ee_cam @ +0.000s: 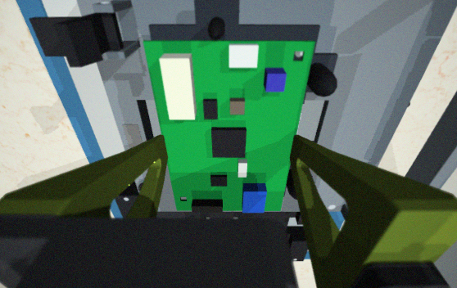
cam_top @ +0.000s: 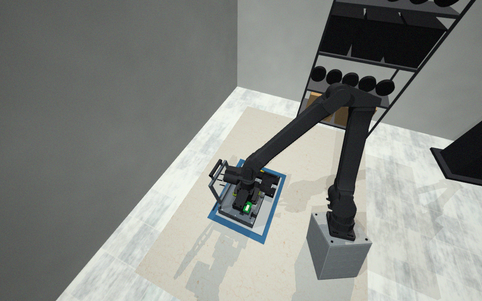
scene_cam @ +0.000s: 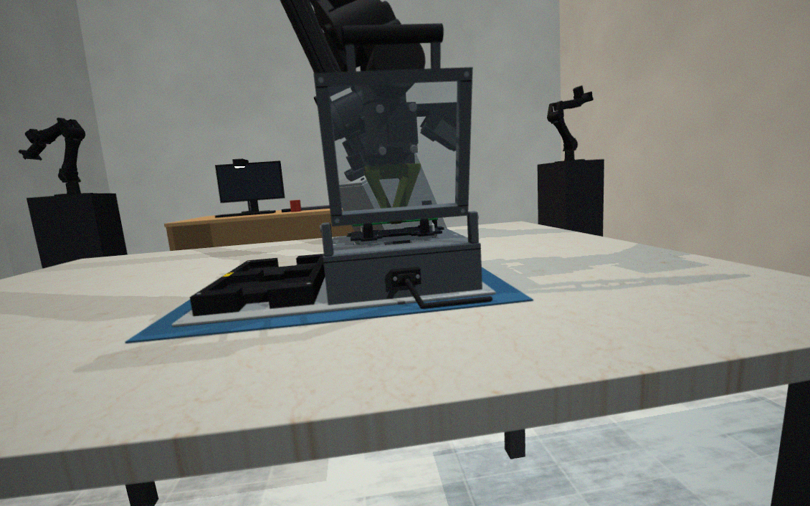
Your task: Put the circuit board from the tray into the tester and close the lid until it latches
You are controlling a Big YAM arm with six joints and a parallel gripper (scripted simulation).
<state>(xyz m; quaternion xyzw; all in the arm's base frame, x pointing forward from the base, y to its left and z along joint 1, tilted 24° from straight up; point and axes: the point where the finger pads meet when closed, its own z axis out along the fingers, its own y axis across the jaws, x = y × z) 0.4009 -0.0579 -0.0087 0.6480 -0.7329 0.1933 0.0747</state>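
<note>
The green circuit board (cam_top: 245, 211) (ee_cam: 190, 143) is face up over the tester's (cam_top: 235, 219) (scene_cam: 358, 279) pin plate, its white connector (ee_cam: 182, 87) toward the lone post (ee_cam: 216, 28). My gripper (cam_top: 246, 193) (scene_cam: 392, 206) (ee_cam: 228, 144) is shut on its two long edges. One pin (ee_cam: 298, 54) shows in the hole at the upper right. The right edge is close to the side post (ee_cam: 322, 79); contact is unclear. The board seems slightly above the plate in the exterior view. The lid (cam_top: 215, 193) (scene_cam: 326, 150) stands open, its handle (scene_cam: 396, 33) on top. The hook (ee_cam: 79, 38) stands free.
The black tray (cam_top: 267, 183) (scene_cam: 226, 303) is beside the tester, with no board seen in it. Both stand on a pale plate over a blue mat (scene_cam: 163, 327). The raised lid is close to the gripper. A black cable (scene_cam: 452, 304) leaves the tester's hinge side.
</note>
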